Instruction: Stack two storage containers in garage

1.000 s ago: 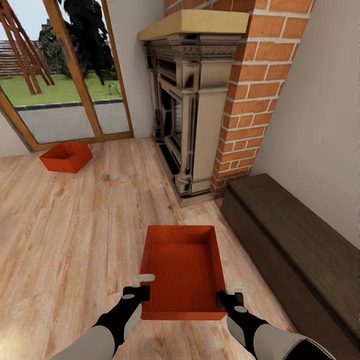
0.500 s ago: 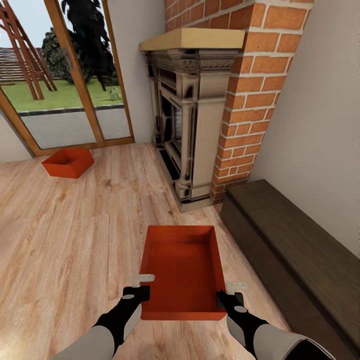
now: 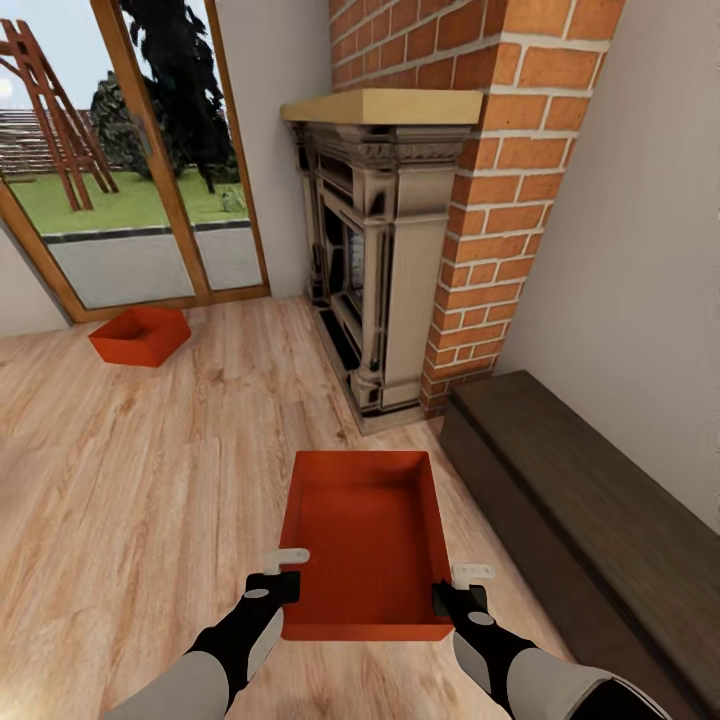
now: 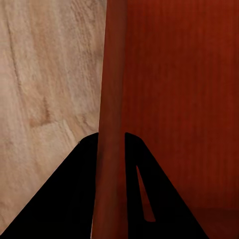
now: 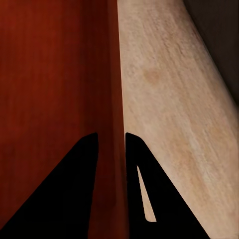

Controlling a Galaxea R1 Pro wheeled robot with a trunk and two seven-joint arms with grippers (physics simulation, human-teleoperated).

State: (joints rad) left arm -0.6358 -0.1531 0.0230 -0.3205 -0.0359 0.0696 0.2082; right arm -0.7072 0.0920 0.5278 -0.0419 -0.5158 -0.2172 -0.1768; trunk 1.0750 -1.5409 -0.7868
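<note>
Living room plank floor is lying beneath you: left end effector and right end effector are each clamping 1 storage container; second container is sitting near the glass doors.

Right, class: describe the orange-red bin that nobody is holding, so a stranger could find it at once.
Start at the wood-framed glass garden doors left of the stone fireplace. On the light wood-plank floor just in front of them sits an orange-red open-top plastic bin. Unlike its twin, held on both sides by the robot's grippers, it lies alone and untouched.
</note>
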